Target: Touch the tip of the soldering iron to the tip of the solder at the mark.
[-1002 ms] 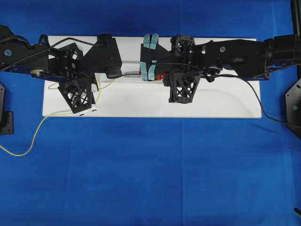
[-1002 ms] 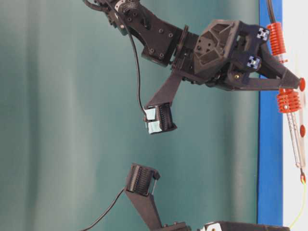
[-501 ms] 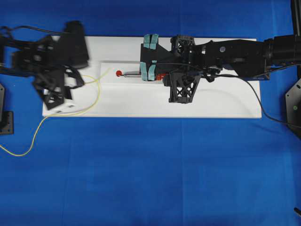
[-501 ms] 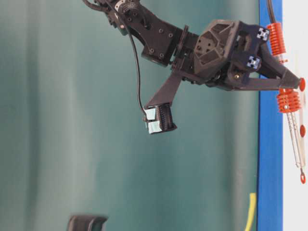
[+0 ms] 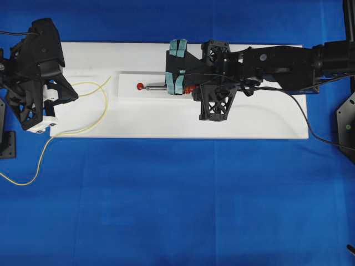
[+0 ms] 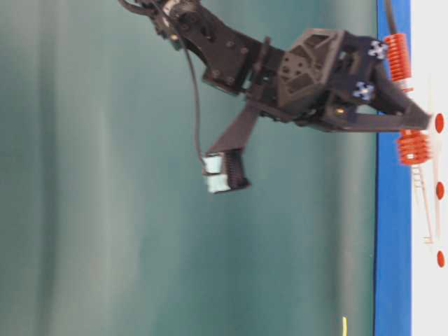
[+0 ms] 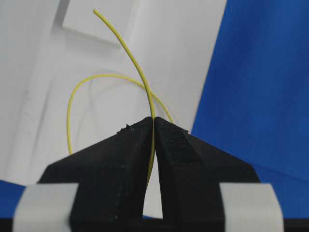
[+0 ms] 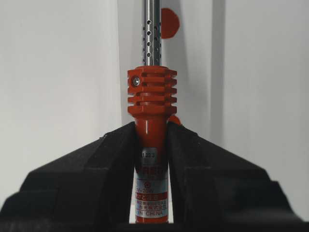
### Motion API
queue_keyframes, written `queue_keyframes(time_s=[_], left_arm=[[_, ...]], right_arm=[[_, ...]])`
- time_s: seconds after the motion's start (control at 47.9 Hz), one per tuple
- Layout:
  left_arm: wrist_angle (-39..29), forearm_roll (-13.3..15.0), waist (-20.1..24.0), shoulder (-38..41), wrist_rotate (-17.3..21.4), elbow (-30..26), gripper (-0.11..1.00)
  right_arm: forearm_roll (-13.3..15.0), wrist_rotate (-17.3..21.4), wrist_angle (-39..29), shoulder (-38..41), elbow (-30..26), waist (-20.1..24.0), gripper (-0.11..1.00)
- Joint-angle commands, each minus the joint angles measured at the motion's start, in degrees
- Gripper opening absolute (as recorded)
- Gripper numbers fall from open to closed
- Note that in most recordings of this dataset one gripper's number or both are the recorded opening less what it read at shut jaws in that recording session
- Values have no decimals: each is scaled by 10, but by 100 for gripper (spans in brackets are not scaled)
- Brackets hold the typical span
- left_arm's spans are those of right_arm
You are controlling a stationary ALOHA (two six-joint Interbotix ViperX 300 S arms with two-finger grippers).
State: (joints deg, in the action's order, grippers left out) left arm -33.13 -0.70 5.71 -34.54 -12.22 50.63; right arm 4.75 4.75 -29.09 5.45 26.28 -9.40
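While the blue bench (image 5: 177,210) lies bare along its near edge, a single white board (image 5: 266,124) stretches across its far half, and both arms work over that. There are two arms, two pincers, one soldering iron and one solder wire.

The left arm is folded over the board's left end, its left pincer (image 5: 43,123) raised and pointing mostly down, tilted inward toward the middle of the board. Its jaws are pressed together on the solder (image 7: 140,79): the wrist view shows the thin yellow wire running up between the two black fingers (image 7: 113,154), its free tip curving out over the board's left part. From the grip the wire loops across the board's left end, then trails off the near edge onto the blue bench toward the left edge.

The right arm reaches in level from the right edge, low over the board. Its right pincer (image 5: 178,69) is clamped on the orange-red ribbed body of the soldering iron (image 8: 150,104), whose silver shaft points left along the board's far part toward a red mark (image 5: 140,86). A black cord (image 5: 302,113) trails right.

A plain green wall (image 6: 140,210) stands behind.
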Motion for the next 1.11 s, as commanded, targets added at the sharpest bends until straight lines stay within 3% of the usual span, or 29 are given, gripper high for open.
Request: queue_keyframes(time_s=[0.0, 0.397, 0.71, 1.086], left_arm=[[5, 0, -2, -2, 1, -7, 2], [3, 0, -2, -4, 0, -5, 2], [7, 0, -2, 10, -1, -14, 2], [14, 0, -2, 125, -12, -101, 2]], right_arm=[[10, 0, -4, -43, -1, -1, 6], [18, 3, -28, -158, 85, -11, 6], [27, 21, -29, -171, 101, -14, 6], [28, 21, -28, -175, 106, -18, 6]])
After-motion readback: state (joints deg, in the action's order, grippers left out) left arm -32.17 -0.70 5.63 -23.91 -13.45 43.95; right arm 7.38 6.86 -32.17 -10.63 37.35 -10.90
